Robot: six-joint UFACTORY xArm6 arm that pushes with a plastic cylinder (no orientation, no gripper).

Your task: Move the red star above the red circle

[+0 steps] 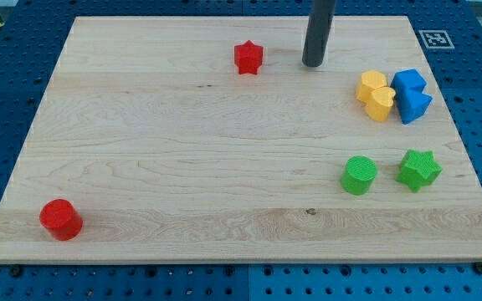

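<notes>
Tip: my tip [313, 63] rests on the bench [182, 167] near the view's top — a bare rod, holding nothing, right of the red star [248, 58], apart.
Red circle [61, 219]: bottom-left corner — well apart from the star.

Yellow blocks [376, 95] and blue blocks [411, 94] are being seen clustered at right; a green cylinder [359, 176] and green star [418, 170] below, on the wooden board [182, 167].

Bright, even light fell from overhead on the wooden board [182, 167], sharp throughout with no glare, leaving only soft, short shadows on the board beneath the blocks and beside my tip [313, 63].
</notes>
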